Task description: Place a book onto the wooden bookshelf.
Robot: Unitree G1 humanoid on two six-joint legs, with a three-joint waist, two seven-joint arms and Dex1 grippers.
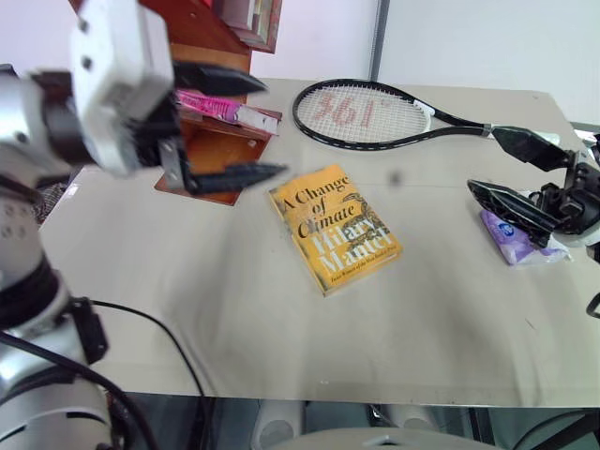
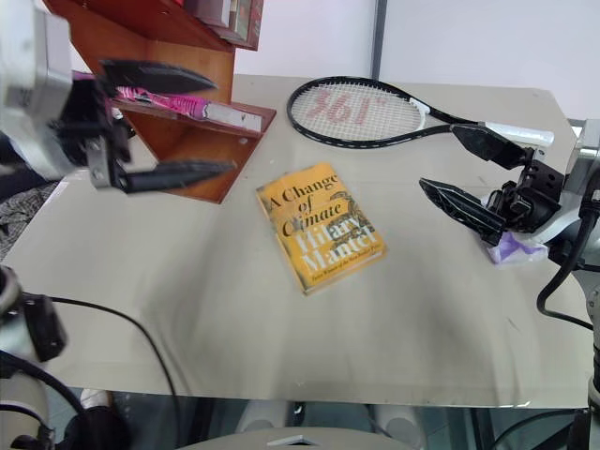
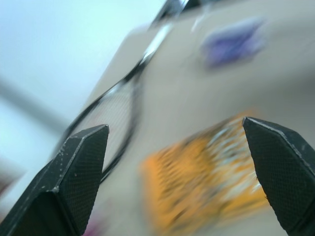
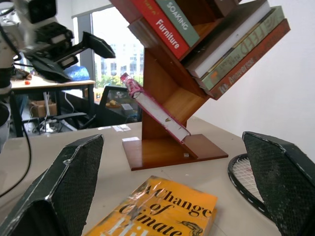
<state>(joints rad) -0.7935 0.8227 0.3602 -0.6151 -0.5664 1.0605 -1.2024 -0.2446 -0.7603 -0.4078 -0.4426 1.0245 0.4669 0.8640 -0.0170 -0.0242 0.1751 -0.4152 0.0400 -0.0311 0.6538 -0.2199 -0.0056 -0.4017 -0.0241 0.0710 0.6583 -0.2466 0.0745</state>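
Black fingers of the left gripper (image 1: 220,127) stand wide apart with nothing between them, raised above the table (image 1: 216,309) just in front of the wooden bookshelf (image 4: 162,105). Just beyond them the book (image 1: 214,106), pink with white page edges, lies on the bookshelf's lowest slanted panel, its lower end against the small lip at the foot of the slope. From the right wrist view it leans flat along that panel, free of any finger.

Further out, the yellow book (image 1: 335,228) lies face up near the middle of the table, a racket (image 1: 361,114) beyond it, and a purple packet (image 1: 520,236) at the far right under the right gripper (image 1: 520,173), whose fingers also stand apart and empty.

The placing looks done, so the step in hand seems to be clearing the arm. To do it well, draw the left gripper straight away from the shelf with the fingers left wide, high enough to miss the shelf's base and the yellow book, so that nothing nudges the pink cover off its lip
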